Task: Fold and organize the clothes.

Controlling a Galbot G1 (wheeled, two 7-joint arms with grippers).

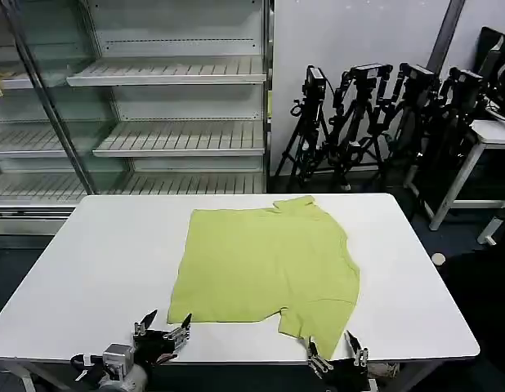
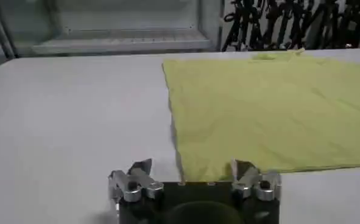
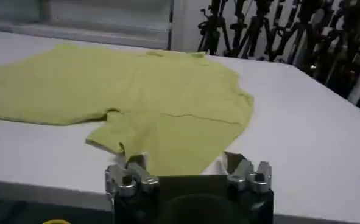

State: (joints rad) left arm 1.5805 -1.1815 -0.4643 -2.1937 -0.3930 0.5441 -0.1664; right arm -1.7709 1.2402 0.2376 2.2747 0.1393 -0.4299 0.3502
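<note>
The clothes are one lime yellow-green short-sleeved shirt (image 1: pixel 265 265) lying flat on the white table (image 1: pixel 97 269), collar toward the right and one sleeve reaching the near edge. My left gripper (image 1: pixel 165 325) stands open at the near table edge, just in front of the shirt's near left corner (image 2: pixel 189 170). At the near edge my right gripper (image 1: pixel 332 346) is open too, right at the tip of the near sleeve (image 3: pixel 161 155). Neither holds anything. The left gripper (image 2: pixel 192 170) and right gripper (image 3: pixel 183 163) each frame shirt fabric (image 2: pixel 271 115) between spread fingers.
Bare white tabletop lies left (image 2: pixel 70 115) and right (image 3: pixel 314 128) of the shirt. Empty shelving (image 1: pixel 171 106) stands behind the table, a row of black tripods (image 1: pixel 383 122) at the back right, and another white table (image 1: pixel 489 139) at the far right.
</note>
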